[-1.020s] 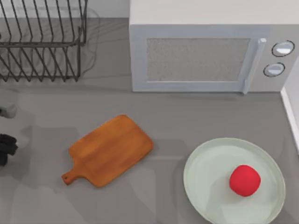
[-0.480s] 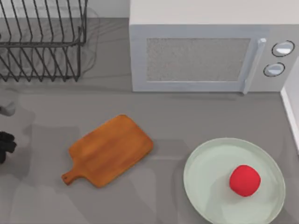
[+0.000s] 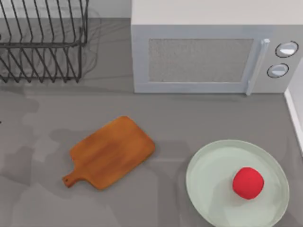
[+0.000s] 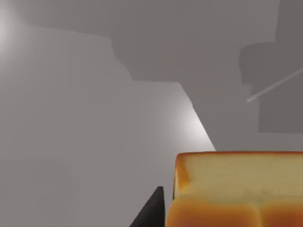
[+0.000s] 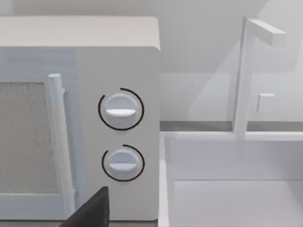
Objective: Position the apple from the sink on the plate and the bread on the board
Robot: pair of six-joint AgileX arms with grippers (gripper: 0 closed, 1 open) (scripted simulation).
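Observation:
The red apple (image 3: pixel 248 182) lies on the pale green plate (image 3: pixel 208 179) at the front right of the table. The orange-brown board (image 3: pixel 111 152) lies bare left of the plate, its handle pointing to the front left. The bread (image 4: pixel 236 189), golden on top with cream sides, is held in my left gripper, very close in the left wrist view, above a grey surface. A dark part of my left gripper (image 4: pixel 150 213) stands right beside its side. A dark edge of my right gripper (image 5: pixel 92 210) hangs in front of the microwave's knobs.
A white microwave (image 3: pixel 213 52) stands at the back, door closed. A black wire dish rack (image 3: pixel 42 40) fills the back left. The white sink (image 5: pixel 227 189) with its faucet (image 5: pixel 246 71) lies right of the microwave.
My left gripper, seen at the top view's left edge earlier, has slid leftward out of that picture. The apple, plate and board have not moved.

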